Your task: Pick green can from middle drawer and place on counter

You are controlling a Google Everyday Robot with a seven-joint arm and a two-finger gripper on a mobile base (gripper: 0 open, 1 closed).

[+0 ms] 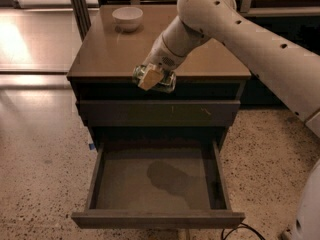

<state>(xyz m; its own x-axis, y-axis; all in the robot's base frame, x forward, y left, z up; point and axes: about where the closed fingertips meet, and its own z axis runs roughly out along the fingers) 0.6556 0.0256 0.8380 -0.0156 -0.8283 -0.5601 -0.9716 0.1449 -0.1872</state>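
My gripper (151, 78) is shut on the green can (161, 82), which lies sideways in the fingers. It hangs at the counter's front edge, level with the top, above the pulled-out middle drawer (157, 181). The drawer's grey-brown floor holds nothing; only the arm's shadow falls on it. The tan-brown counter (107, 49) stretches behind the gripper. My white arm reaches in from the upper right and covers the counter's right part.
A white bowl (127, 18) stands at the counter's far left corner. A closed drawer front (125, 113) sits between counter and open drawer. Speckled floor surrounds the cabinet. A dark cable (240, 230) lies at the lower right.
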